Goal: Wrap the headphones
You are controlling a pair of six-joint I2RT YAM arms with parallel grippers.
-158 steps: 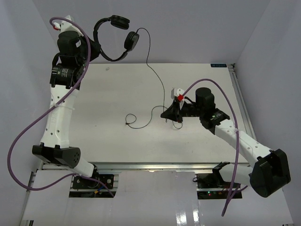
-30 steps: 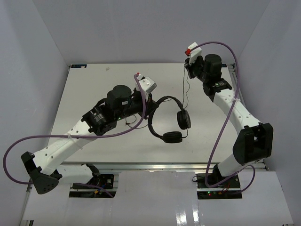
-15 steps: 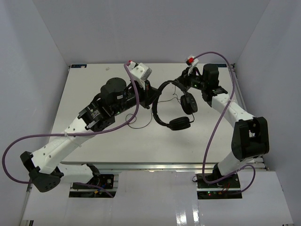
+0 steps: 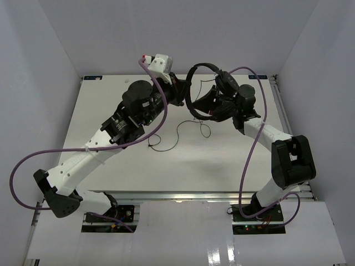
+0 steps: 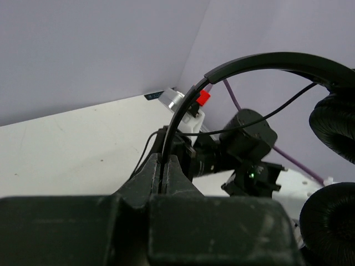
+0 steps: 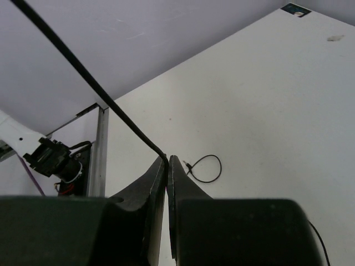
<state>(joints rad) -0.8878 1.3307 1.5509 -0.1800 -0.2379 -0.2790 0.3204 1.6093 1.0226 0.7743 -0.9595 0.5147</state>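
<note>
L end effector (image 5: 165,165) is clenched on the headphones' (image 4: 201,66) band (image 5: 266,60), up over the desk's (image 4: 233,155) far side; R end effector (image 6: 167,160) pinches the cord (image 6: 66,58); rest of cord lies looped on desk.

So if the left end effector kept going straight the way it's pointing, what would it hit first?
Likely the wall; the right end effector, which holds the cord, is lower down, just past the headband that the left end effector grips; depth is unclear.
</note>
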